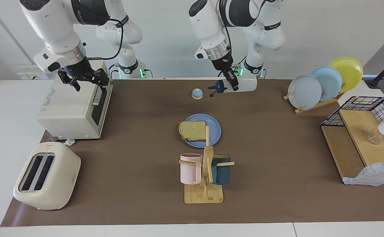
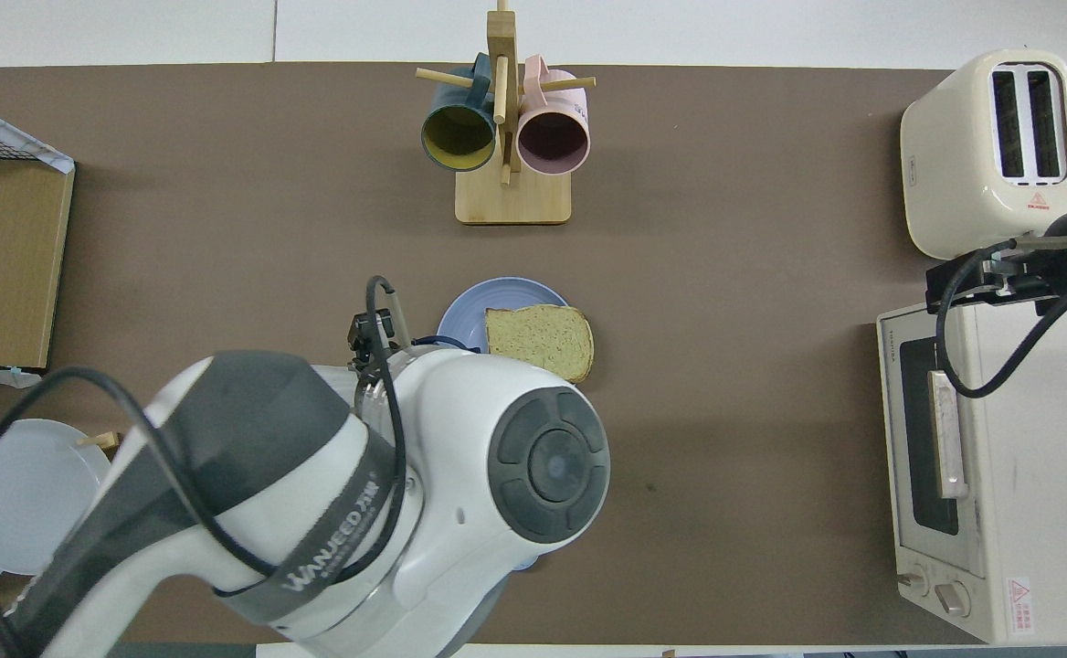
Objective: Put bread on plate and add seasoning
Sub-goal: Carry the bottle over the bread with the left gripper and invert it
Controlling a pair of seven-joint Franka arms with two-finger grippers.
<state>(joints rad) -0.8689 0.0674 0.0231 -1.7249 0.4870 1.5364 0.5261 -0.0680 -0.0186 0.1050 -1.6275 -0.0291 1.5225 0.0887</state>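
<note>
The bread (image 1: 192,129) lies on the medium-blue plate (image 1: 214,131) in the middle of the table, overhanging its rim toward the right arm's end. Both show in the overhead view, the bread (image 2: 538,341) and the plate (image 2: 460,322), partly covered by the left arm. My left gripper (image 1: 234,82) is shut on the seasoning bottle (image 1: 246,83), held on its side in the air, with the navy cap (image 1: 220,87) pointing toward the right arm's end. It hangs near the plate's edge toward the left arm's end. My right gripper (image 1: 90,82) is open over the toaster oven (image 1: 73,105).
A blue-domed bell (image 1: 197,93) stands nearer to the robots than the plate. A mug rack (image 1: 205,174) with two mugs stands farther out. A toaster (image 1: 47,176) is at the right arm's end. A plate rack (image 1: 323,82) and a wire shelf (image 1: 359,138) are at the left arm's end.
</note>
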